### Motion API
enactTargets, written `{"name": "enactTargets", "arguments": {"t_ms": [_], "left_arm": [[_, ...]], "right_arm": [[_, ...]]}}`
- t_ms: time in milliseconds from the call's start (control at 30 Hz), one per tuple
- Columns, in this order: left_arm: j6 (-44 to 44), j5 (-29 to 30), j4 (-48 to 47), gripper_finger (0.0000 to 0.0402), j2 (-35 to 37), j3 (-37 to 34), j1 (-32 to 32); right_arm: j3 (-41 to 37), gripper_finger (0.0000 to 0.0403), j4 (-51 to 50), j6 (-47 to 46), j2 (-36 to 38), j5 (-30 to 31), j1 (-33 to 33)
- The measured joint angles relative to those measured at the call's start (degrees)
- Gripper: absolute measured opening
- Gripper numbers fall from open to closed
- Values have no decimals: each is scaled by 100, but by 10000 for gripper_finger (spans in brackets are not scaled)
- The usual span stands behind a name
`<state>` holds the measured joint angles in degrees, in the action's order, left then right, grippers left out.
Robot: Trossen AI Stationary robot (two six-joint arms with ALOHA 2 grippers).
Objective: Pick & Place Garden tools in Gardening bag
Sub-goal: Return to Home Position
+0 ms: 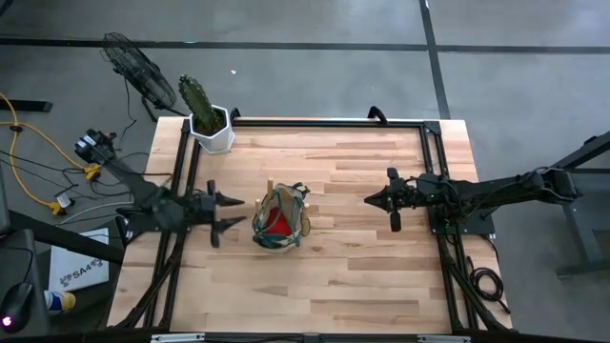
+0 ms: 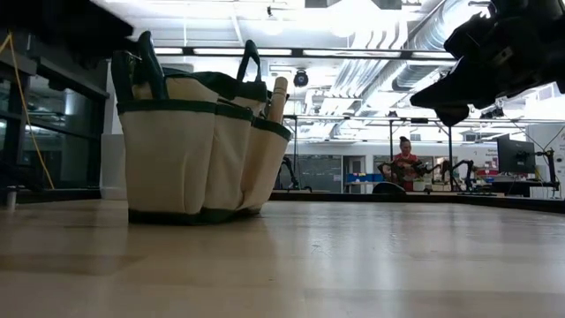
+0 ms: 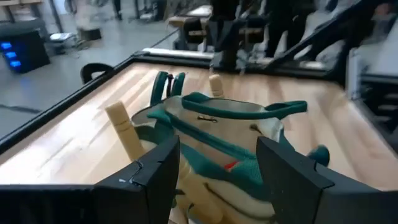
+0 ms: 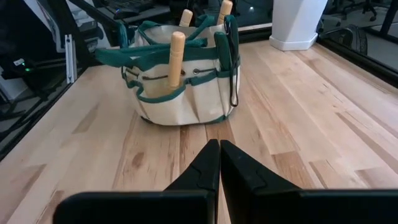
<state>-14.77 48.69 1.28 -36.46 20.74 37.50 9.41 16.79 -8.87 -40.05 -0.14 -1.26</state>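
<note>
The tan gardening bag [image 1: 279, 217] with green trim stands upright on its base, left of the table's middle. Wooden tool handles [image 4: 176, 59] [image 3: 126, 130] stick up out of its outer pockets, and a red piece [image 1: 277, 225] lies inside it. My left gripper [image 1: 232, 213] hovers open just left of the bag, its fingers pointing at the bag and apart from it; in the left wrist view the bag [image 3: 224, 143] shows beyond the fingers. My right gripper [image 1: 374, 200] [image 4: 219, 146] is shut and hangs over the table's right half, pointing toward the bag.
A cactus in a white pot [image 1: 212, 129] stands at the table's far left corner. A dark frame rail [image 1: 324, 122] runs along the far edge and down both sides. Bare wood [image 1: 353, 267] lies between the bag and the near and right edges.
</note>
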Motion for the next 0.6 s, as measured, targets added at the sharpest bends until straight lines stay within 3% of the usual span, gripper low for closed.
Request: {"name": "enactTargets", "arguments": {"t_ms": [133,333,467,600], "left_arm": [[639,-293,538,206,1303,-751,-7],[1165,-369,459,206,2869,-1472,-7],[1308,-494,364,206,3587,-1894,-8],[1053,-779,298,206,3562,-1983,-299]], "right_arm": [[0,4,12,-14,0,-143,-2],[0,4,101,-39,-25,-474,-21],[0,4,444,-46,-183,-721,-196],[0,4,990,-12,-537,-1276,-451]]}}
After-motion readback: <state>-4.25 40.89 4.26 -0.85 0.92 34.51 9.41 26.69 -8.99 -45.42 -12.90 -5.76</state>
